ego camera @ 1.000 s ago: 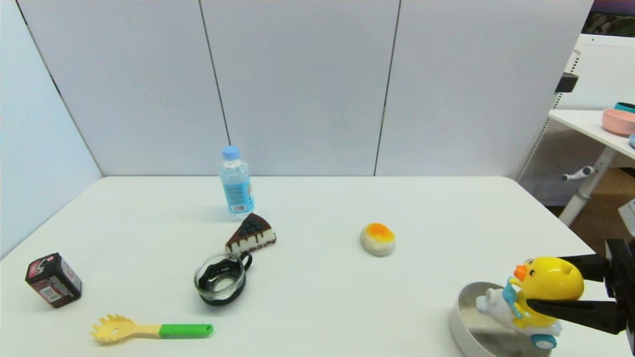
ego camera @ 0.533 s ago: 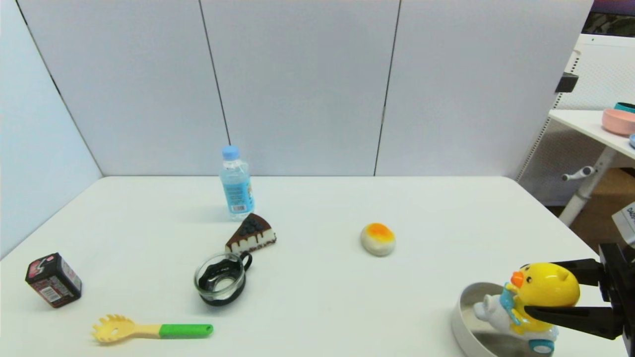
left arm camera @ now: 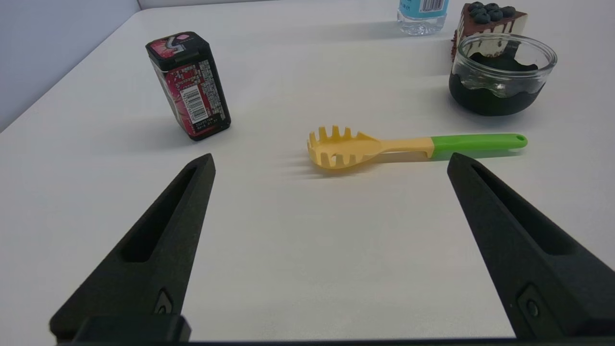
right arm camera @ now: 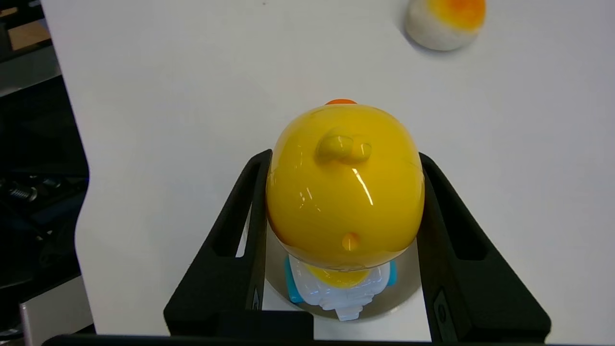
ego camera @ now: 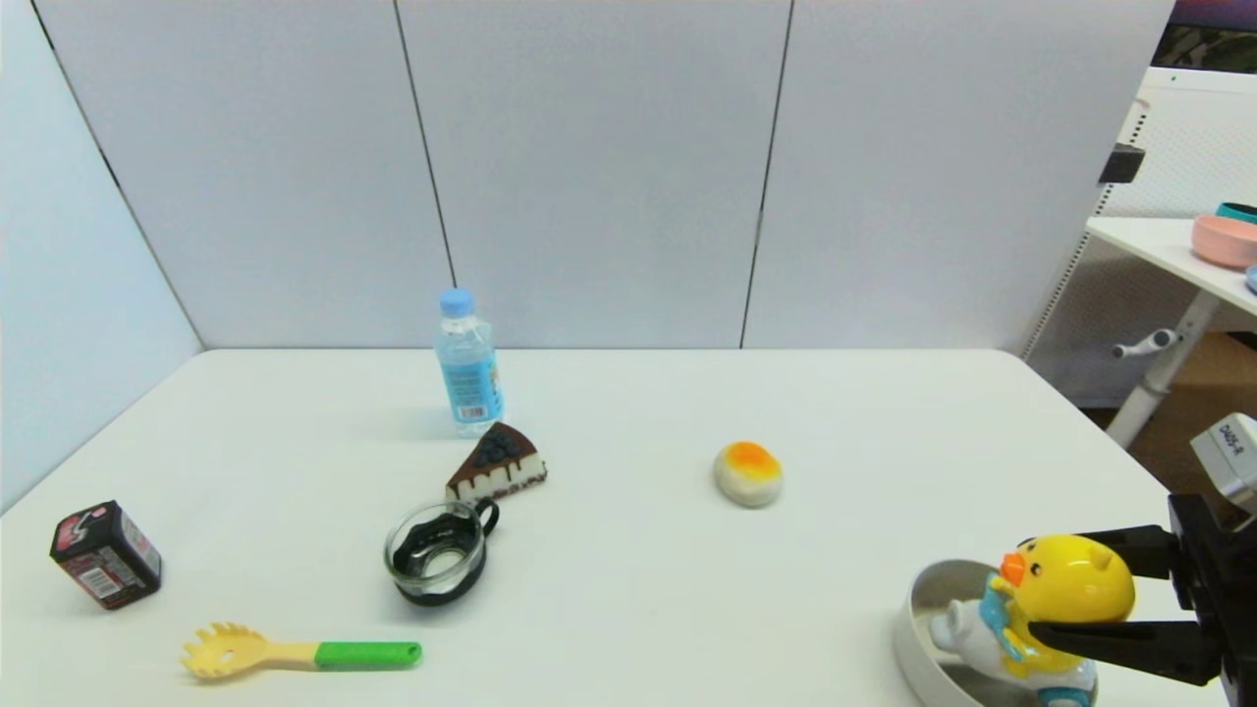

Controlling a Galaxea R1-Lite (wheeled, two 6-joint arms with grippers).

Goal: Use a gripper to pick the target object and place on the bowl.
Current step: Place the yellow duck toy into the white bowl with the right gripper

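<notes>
Gripping the duck (ego camera: pixel 1065 592) by its head, the right gripper (ego camera: pixel 1080 585) holds it over the bowl (ego camera: pixel 908 633) at lower right for release; the left gripper (left arm camera: pixel 330 163) idles, spread wide.

Pale grey wall panels (ego camera: pixel 589 167) back the white table (ego camera: pixel 628 589); a side desk (ego camera: pixel 1169 250) stands right.
</notes>
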